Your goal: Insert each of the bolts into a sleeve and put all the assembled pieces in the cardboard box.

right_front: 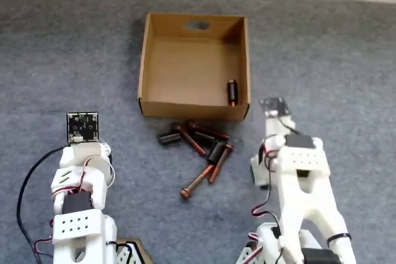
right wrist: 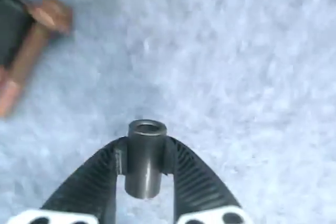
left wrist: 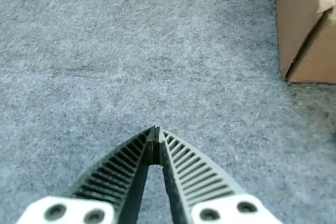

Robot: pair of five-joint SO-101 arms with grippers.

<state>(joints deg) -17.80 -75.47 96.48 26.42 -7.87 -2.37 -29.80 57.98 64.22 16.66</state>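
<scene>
The cardboard box [right_front: 148,60] stands open at the back centre, with one bolt-and-sleeve piece [right_front: 232,92] lying by its right wall. In front of it lies a pile of several copper bolts [right_front: 199,180] and dark sleeves [right_front: 168,138]. My right gripper [right wrist: 146,143] is shut on a dark sleeve [right wrist: 147,135], held upright with its bore showing, just above the carpet to the right of the pile. A copper bolt [right wrist: 31,45] lies nearby. My left gripper [left wrist: 155,132] is shut with nothing in it, low over bare carpet left of the box [left wrist: 307,24].
Grey carpet [right_front: 74,47] covers the whole table. The left arm [right_front: 80,177] stands at the front left and the right arm [right_front: 300,171] at the front right, with the pile between them.
</scene>
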